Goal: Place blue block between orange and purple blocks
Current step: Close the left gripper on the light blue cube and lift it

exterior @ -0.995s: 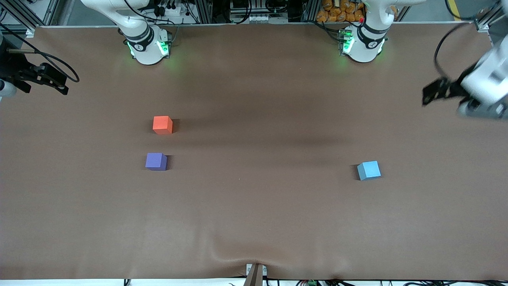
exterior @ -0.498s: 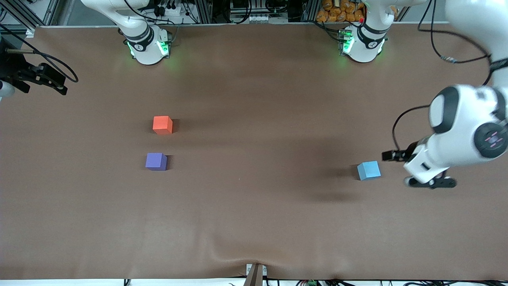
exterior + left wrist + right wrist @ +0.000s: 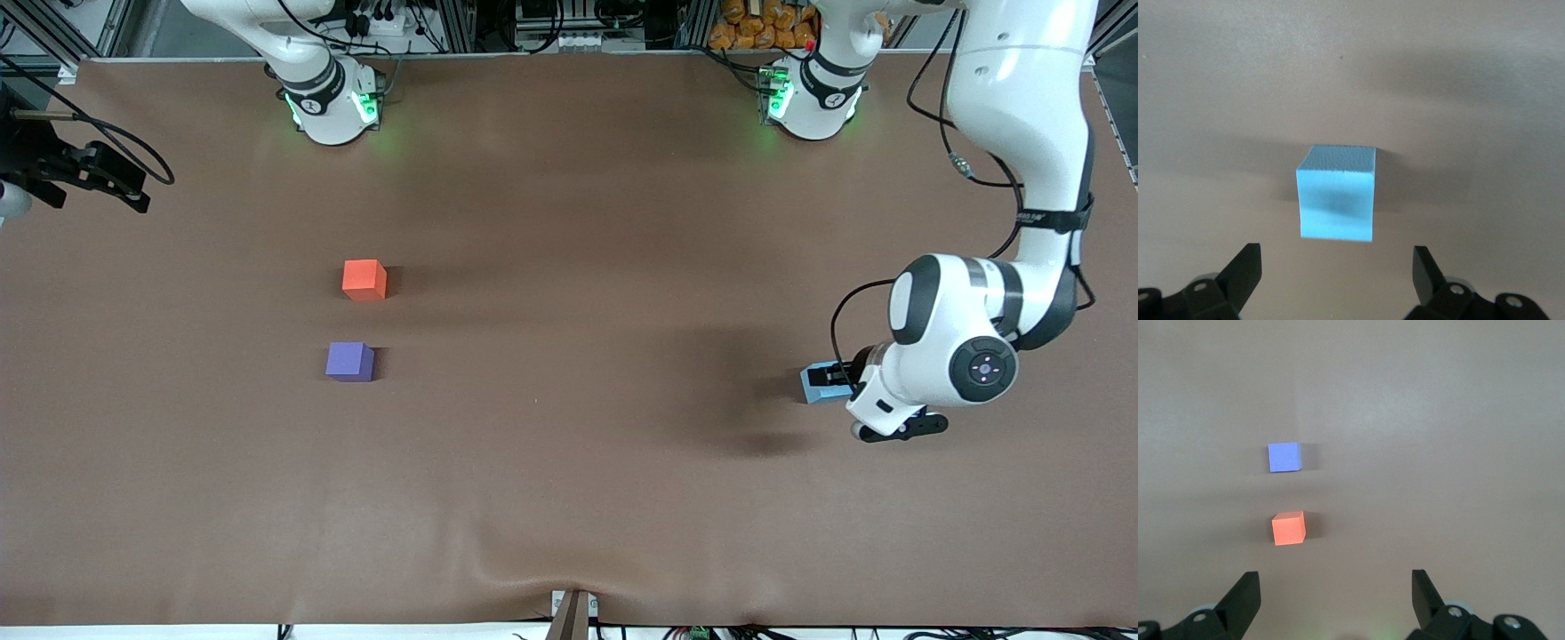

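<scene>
The blue block (image 3: 815, 385) lies on the brown table toward the left arm's end; it fills the middle of the left wrist view (image 3: 1338, 200). My left gripper (image 3: 841, 377) is still above it, open and empty (image 3: 1335, 261); the block lies just ahead of the fingertips, not between them. The orange block (image 3: 364, 279) and the purple block (image 3: 349, 362) lie toward the right arm's end, the purple one nearer the front camera, with a gap between them. My right gripper (image 3: 124, 185) waits up high, open and empty (image 3: 1336, 587); its view shows the orange block (image 3: 1288, 528) and the purple block (image 3: 1284, 457).
The brown table cover (image 3: 569, 462) has a wrinkle at its front-camera edge. The two arm bases (image 3: 331, 105) (image 3: 811, 98) stand along the table's robot edge.
The left arm has swung in from the table's end and come down above the blue block. The blocks and the right arm have not moved.
</scene>
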{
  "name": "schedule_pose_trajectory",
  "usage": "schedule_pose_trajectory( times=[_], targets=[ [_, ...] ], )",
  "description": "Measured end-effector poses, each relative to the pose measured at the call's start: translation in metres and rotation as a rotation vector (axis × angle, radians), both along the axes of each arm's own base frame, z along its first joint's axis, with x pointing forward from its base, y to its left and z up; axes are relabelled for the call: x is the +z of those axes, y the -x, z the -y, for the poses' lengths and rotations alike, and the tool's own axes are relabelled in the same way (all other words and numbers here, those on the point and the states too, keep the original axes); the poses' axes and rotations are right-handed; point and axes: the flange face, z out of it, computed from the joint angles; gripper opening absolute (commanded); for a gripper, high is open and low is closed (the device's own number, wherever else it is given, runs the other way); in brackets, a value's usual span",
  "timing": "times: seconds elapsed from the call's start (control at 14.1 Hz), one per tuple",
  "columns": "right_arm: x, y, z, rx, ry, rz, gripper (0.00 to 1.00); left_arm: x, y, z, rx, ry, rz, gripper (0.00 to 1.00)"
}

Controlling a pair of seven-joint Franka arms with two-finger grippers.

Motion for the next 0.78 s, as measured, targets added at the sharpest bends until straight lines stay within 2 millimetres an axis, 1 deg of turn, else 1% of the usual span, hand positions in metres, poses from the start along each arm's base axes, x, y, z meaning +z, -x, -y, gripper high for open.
schedule_pose_trajectory(
  times=[0.14,0.36,0.5,0.64,0.71,0.78],
  targets=[
    [0.000,0.000,0.000,0.000,0.000,0.000,1.00,-0.021,0.006,-0.005,0.007,0.004,0.017,1.00],
    [0.000,0.000,0.000,0.000,0.000,0.000,1.00,-0.039,0.013,-0.011,0.015,0.005,0.023,1.00],
    [0.000,0.000,0.000,0.000,0.000,0.000,1.00,-0.051,0.015,-0.010,0.014,0.008,0.032,1.00],
    [0.000,0.000,0.000,0.000,0.000,0.000,1.00,-0.067,0.015,-0.006,0.009,0.011,0.039,1.00],
    [0.000,0.000,0.000,0.000,0.000,0.000,1.00,-0.073,0.014,-0.006,0.009,0.013,0.044,0.96],
    [0.000,0.000,0.000,0.000,0.000,0.000,1.00,-0.076,0.014,-0.006,0.009,0.014,0.047,0.66]
  ],
)
